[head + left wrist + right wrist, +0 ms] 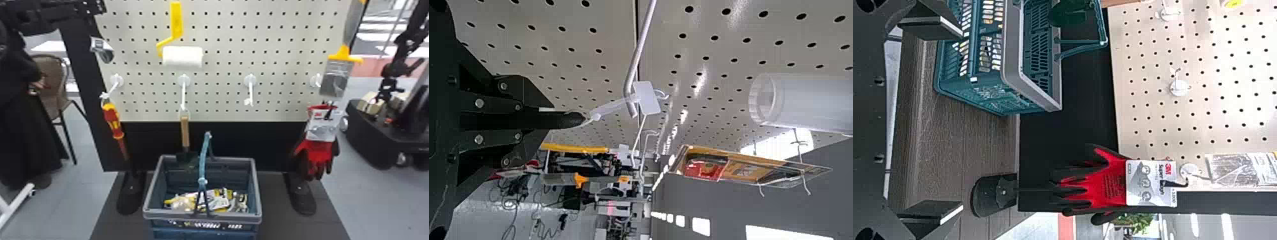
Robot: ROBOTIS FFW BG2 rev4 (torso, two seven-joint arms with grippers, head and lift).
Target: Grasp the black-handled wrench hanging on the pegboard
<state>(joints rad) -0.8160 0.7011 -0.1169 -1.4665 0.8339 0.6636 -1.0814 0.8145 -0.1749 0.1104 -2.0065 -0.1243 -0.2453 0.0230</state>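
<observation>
My left tool [579, 120] is matte black: angular plates with bright silver screws at the frame's left. My right tool [948, 120] has flat black fingers [928, 20] edged pale grey.

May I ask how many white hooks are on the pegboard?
4 hooks in a row: one holding the screwdriver, one the trowel, one bare, one by the gloves; more may be hidden higher up.

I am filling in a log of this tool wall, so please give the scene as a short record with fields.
pegboard: white, upright
hanging: paint roller, screwdriver, trowel, brush, red gloves
bare hook: between trowel and gloves
basket: below the board, holding packaged items
left gripper: close to a white hook
right gripper: open, facing basket and gloves
</observation>
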